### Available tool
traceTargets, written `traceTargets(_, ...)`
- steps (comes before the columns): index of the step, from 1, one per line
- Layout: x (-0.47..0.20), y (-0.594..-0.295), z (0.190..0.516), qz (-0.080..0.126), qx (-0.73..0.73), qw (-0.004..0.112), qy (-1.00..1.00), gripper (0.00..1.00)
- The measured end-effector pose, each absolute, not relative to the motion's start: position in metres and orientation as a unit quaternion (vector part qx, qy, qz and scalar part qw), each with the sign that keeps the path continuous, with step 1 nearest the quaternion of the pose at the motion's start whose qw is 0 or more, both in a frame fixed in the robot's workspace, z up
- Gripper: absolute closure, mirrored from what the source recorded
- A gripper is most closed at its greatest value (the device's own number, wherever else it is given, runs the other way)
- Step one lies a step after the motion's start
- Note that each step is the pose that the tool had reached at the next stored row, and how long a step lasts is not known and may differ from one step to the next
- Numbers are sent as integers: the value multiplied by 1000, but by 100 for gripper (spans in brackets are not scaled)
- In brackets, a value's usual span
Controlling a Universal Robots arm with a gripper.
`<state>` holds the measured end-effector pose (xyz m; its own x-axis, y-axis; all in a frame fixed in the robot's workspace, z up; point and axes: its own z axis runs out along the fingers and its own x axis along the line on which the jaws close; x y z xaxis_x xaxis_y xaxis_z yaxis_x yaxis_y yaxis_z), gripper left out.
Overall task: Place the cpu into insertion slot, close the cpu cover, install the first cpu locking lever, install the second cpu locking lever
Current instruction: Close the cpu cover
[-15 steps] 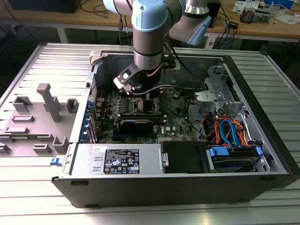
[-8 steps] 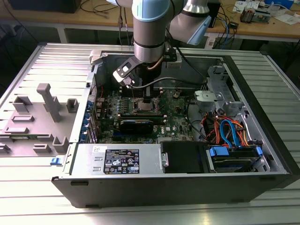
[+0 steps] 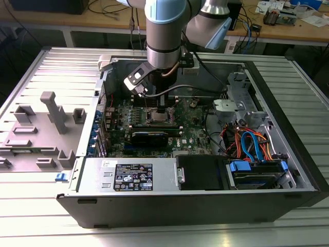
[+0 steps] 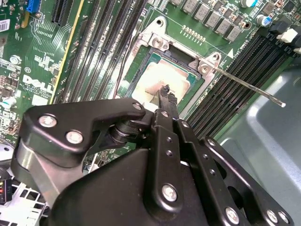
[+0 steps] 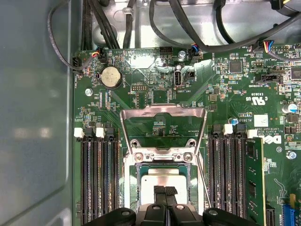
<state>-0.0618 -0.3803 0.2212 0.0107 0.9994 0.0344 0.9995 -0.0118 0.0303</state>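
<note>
Right now I'm hovering the gripper (image 4: 164, 92), pinching shut on nothing, at the edge of the cpu (image 5: 155, 179), which is sitting inside the rim of the insertion slot (image 5: 162, 157); the cpu cover (image 5: 163, 111) is standing open beyond.

Pale grey cpu (image 5: 162, 176) (green motherboard (image 5: 155, 94)).

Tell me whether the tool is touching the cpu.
Cannot tell. In the first wrist view the tool overlaps the cpu, but neither contact nor gap shows plainly.
</note>
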Motion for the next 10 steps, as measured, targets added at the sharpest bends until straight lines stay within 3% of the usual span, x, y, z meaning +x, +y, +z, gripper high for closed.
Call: traceTargets(10,-62,-380,232,-22,-711,1,-703,89)
